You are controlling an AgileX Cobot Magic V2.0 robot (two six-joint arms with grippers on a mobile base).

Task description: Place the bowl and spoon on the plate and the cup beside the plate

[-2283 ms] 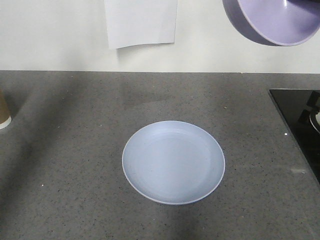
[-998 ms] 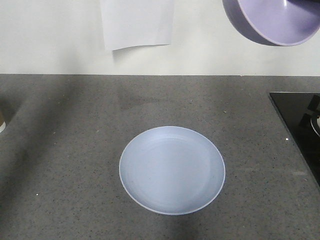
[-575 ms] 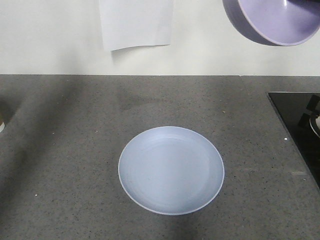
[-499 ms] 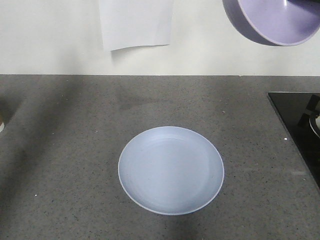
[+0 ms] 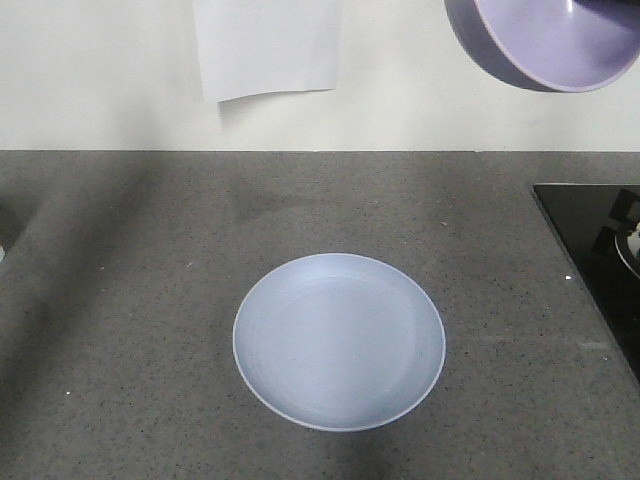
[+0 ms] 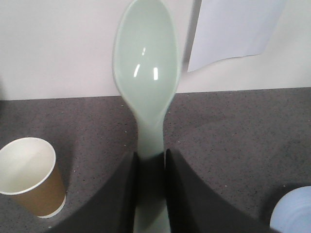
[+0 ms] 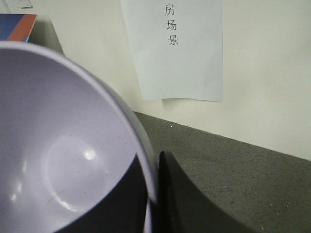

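Note:
The pale blue-lilac plate [image 5: 339,340] lies flat on the grey counter in the front view, with nothing on it. High at the top right hangs the lavender bowl [image 5: 548,42], tilted. In the right wrist view my right gripper [image 7: 154,182] is shut on the rim of the bowl [image 7: 58,145], one finger inside and one outside. My left gripper [image 6: 150,167] is shut on the handle of the mint-green spoon [image 6: 147,63], whose head points up and away. The brown paper cup [image 6: 32,175] stands upright on the counter, left of that gripper. The plate's edge [image 6: 294,211] shows at lower right.
A white paper sheet [image 5: 268,48] hangs on the wall behind the counter. A black cooktop [image 5: 592,245] occupies the counter's right edge. A blue and orange object [image 7: 18,26] sits at the top left of the right wrist view.
The front view has drifted: the plate and paper sheet shifted slightly left and the plate a little lower. The cup has slid out past the left edge. The bowl stays at top right.

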